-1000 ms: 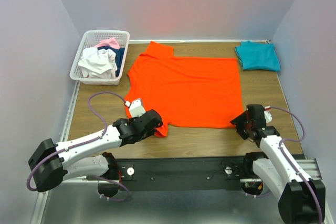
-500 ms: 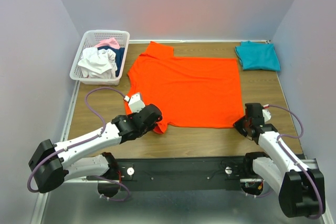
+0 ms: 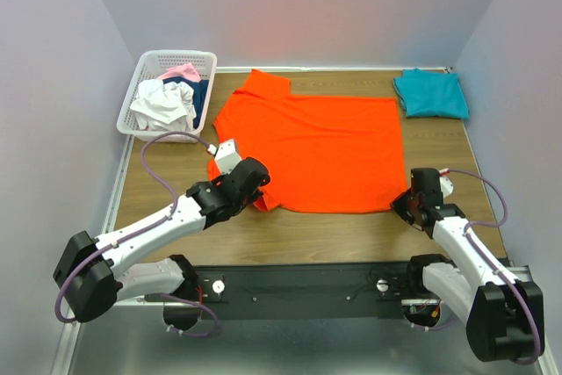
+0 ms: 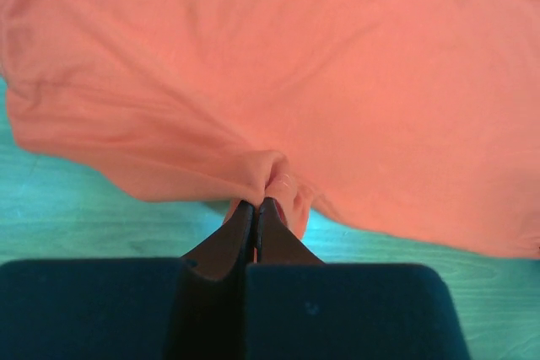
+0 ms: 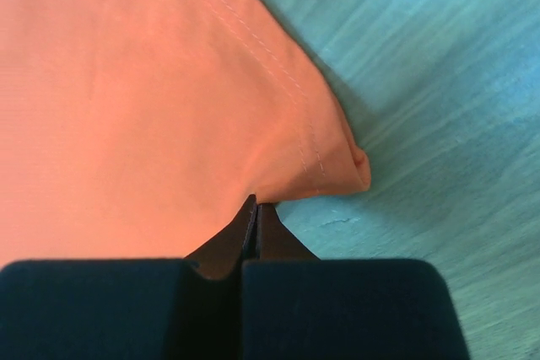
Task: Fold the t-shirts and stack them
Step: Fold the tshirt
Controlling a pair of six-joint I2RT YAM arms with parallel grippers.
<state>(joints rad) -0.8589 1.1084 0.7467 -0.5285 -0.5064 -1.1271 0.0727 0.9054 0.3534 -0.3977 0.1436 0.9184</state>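
An orange-red t-shirt (image 3: 307, 142) lies spread flat across the middle of the table, its collar toward the left. My left gripper (image 3: 256, 192) is shut on a bunched fold of that shirt's near-left sleeve (image 4: 274, 176), with the fabric puckered at the fingertips. At the near-right hem corner (image 5: 337, 166), my right gripper (image 3: 400, 205) is shut, pinching the shirt's edge at its tips. A folded teal-blue t-shirt (image 3: 430, 94) rests at the back right corner.
A white basket (image 3: 207, 59) at the back left holds crumpled white, pink and navy shirts. Grey walls close in on the left, the right and the back. A strip of bare wood (image 3: 334, 234) runs between the shirt's near edge and the arm bases.
My right gripper has shut on the hem corner. My left arm has moved away from its base, pulling the pinched sleeve with it.
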